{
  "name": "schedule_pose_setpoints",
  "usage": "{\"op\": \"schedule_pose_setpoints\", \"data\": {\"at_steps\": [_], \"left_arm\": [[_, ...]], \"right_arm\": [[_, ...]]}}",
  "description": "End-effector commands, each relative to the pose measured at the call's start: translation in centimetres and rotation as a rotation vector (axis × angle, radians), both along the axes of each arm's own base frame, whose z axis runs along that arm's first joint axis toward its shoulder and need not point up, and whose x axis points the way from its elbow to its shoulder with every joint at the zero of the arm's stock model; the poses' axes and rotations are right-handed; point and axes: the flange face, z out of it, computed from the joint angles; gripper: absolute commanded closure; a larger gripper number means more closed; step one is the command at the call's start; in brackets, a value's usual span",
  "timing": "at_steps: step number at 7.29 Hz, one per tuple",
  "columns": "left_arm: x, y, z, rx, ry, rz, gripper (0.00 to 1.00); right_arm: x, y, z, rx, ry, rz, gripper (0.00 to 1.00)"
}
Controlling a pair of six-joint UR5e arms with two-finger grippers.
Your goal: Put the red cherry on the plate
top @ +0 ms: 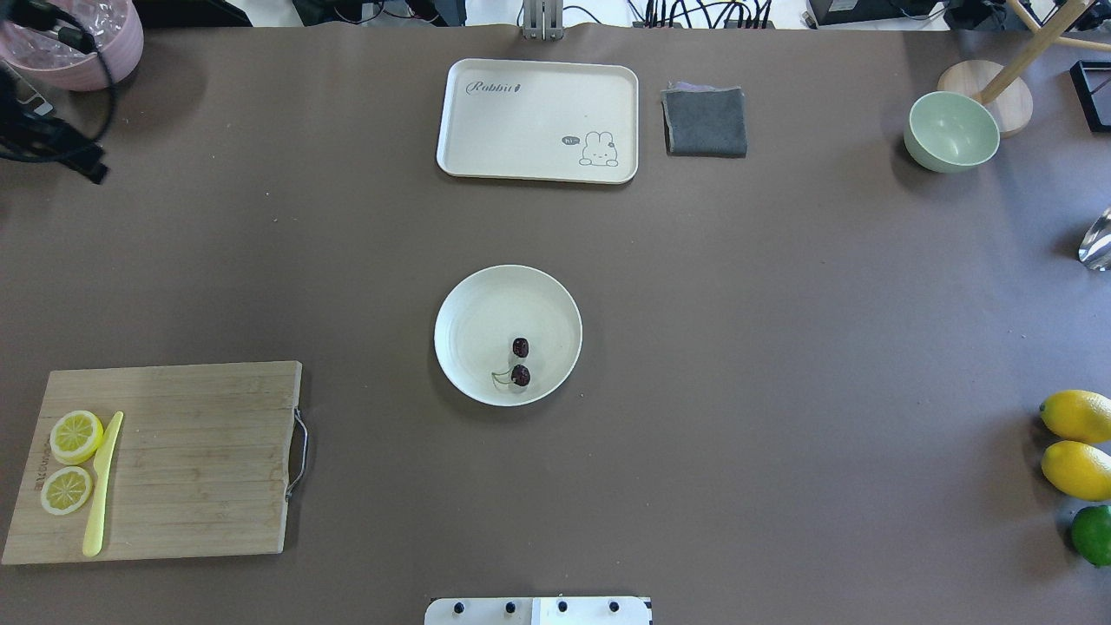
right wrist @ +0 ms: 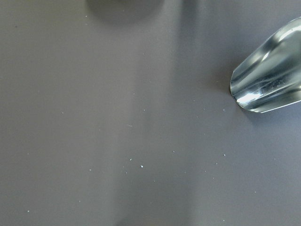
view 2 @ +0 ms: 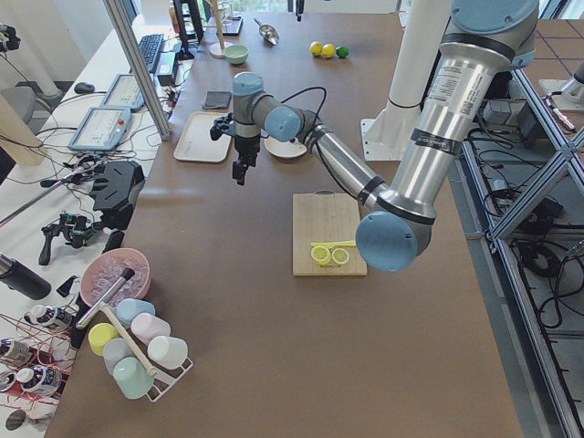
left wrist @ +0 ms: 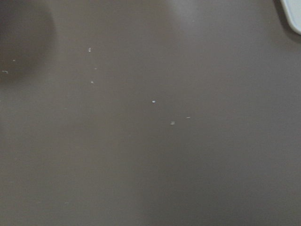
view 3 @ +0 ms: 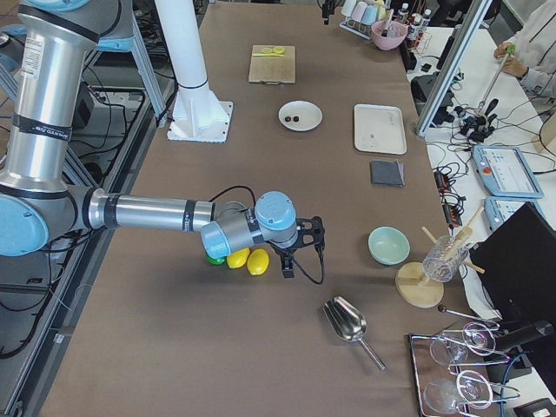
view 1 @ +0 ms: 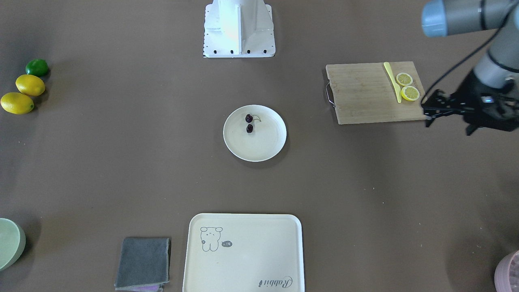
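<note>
Red cherry: two small dark cherries on one thin green stem, lying inside the plate, toward the side nearer the robot

Plate: round and cream-white, in the middle of the worktop with open space all round it – nothing touches it but the cherries

Why it sits so: the cherries rest low inside the raised rim, so they should not roll off; by the look of it the job is done

Left hand: hangs in the air just past the far edge of the wooden cutting board, well apart from the plate; its black fingers are wide open and nothing is between them

Left wrist view: only bare brown worktop, with a pale corner of something at the top right

Right hand: seen only from the side camera, out by the two lemons and the lime – it is wide open and has nothing

Right wrist view: bare worktop and the shiny metal scoop, not touched

Why the arms are out there: both are pulled back to the ends of the worktop, leaving the plate clear
</note>
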Motion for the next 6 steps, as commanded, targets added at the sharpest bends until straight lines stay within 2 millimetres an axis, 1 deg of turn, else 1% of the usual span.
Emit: {"op": "schedule_pose_setpoints", "data": {"at_steps": [1, 2, 3, 4, 5, 6], "left_arm": [[-11.9, 3.2, 11.0, 0.014, 0.079, 0.082, 0.03], [-15.2, 5.2, 13.6, 0.009, 0.068, 0.065, 0.03], [-16.1, 8.6, 18.4, -0.026, 0.031, 0.076, 0.03], [-17.2, 9.6, 19.8, -0.011, -0.033, 0.050, 0.03], [-17.3, 9.8, 19.9, -0.017, -0.028, 0.042, 0.03], [-17.6, 9.8, 19.9, -0.019, -0.028, 0.035, 0.03]], "right_arm": [[-0.1, 0.0, 0.2, -0.006, 0.009, -0.012, 0.00], [-0.4, 0.0, 0.4, -0.009, 0.013, -0.020, 0.00], [-0.7, -1.1, -0.3, -0.006, 0.015, -0.025, 0.00], [-0.6, -2.3, -1.0, -0.007, 0.024, -0.043, 0.00], [0.4, -3.4, -1.9, 0.001, 0.033, -0.050, 0.00], [2.0, -4.7, -3.1, 0.003, 0.048, -0.052, 0.00]]}}
